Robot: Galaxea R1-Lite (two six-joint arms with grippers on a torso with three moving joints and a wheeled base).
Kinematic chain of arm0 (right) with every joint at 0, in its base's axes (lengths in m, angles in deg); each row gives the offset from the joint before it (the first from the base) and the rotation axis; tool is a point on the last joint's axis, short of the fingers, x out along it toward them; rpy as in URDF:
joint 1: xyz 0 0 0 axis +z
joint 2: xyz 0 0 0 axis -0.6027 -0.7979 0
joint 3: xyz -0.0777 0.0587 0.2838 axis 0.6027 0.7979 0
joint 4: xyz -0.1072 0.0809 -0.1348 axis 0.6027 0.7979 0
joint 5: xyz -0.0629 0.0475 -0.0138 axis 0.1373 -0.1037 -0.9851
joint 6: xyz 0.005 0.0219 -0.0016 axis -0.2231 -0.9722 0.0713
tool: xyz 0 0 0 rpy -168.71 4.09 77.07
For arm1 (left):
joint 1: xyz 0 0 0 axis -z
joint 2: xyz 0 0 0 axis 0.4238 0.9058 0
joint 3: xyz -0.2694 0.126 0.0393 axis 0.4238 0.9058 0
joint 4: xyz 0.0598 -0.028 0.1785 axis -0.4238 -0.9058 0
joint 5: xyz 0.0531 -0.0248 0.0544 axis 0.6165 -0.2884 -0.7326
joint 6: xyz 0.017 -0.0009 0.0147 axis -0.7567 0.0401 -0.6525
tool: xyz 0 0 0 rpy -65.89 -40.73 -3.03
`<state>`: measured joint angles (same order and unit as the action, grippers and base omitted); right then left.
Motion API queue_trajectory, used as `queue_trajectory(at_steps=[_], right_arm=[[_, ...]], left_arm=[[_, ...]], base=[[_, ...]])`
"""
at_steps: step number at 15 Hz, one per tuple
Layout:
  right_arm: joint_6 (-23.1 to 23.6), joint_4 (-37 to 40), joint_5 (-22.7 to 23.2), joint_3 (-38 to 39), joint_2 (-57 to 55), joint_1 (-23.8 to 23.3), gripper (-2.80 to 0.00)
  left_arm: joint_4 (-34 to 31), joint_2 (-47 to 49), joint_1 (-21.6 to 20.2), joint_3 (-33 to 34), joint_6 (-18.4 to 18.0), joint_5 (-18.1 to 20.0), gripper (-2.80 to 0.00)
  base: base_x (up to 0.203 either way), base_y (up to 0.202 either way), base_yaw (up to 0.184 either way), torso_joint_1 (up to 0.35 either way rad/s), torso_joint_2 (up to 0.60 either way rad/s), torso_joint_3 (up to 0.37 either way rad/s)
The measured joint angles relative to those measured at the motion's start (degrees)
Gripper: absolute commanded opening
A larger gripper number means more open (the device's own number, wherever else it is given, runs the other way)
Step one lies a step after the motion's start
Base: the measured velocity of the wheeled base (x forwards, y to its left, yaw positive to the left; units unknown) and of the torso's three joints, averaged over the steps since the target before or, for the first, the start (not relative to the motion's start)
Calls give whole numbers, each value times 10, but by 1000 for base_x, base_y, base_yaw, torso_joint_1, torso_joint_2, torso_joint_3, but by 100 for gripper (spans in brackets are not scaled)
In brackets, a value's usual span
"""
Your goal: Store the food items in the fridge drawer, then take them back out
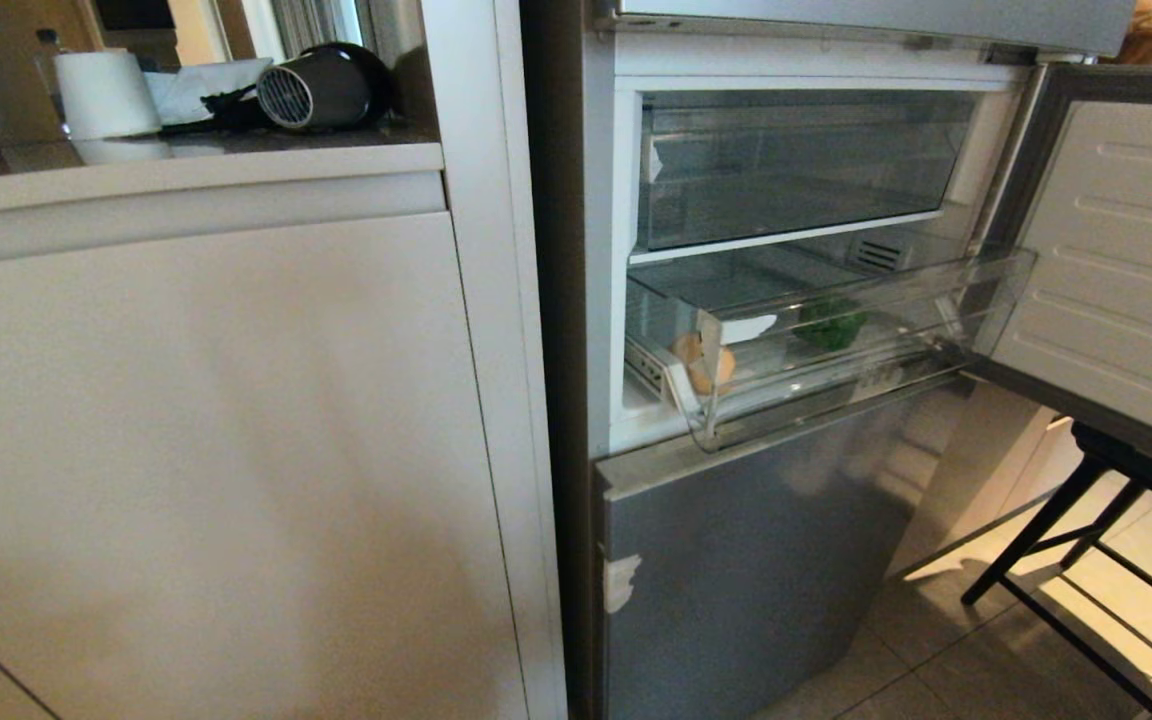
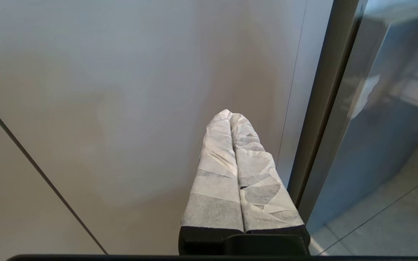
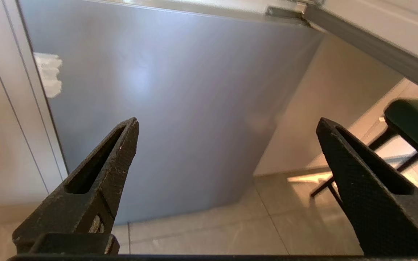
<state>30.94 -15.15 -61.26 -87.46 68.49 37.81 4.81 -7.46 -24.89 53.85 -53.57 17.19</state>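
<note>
Facing the silver fridge, I see its fridge drawer pulled out, bell pepper and potato inside, apart. Right end effector wide, empty; left end effector closed, empty.

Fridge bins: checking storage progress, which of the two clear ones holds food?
The lower, pulled-out fridge drawer, holding potato and pepper; the upper bin shows none.

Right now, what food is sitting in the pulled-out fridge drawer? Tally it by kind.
In the fridge drawer:
Green bell pepper: 1
Tan-yellow potato: 1
Total: 2 food items
</note>
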Motion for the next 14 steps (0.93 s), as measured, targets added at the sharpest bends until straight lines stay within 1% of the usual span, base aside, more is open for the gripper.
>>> queue_trajectory(at_steps=[2, 6, 14], right_arm=[[-1, 17, -3, 1, 16, 0, 0], [-1, 21, -4, 1, 26, -1, 0], [-2, 23, -5, 2, 27, -1, 0]], left_arm=[[1, 0, 0, 0, 2, -5, -280], [1, 0, 0, 0, 2, -5, -280], [1, 0, 0, 0, 2, -5, -280]], base=[[0, 0, 0, 125, -433, -322], [0, 0, 0, 155, -499, -350], [0, 0, 0, 203, -556, -354]])
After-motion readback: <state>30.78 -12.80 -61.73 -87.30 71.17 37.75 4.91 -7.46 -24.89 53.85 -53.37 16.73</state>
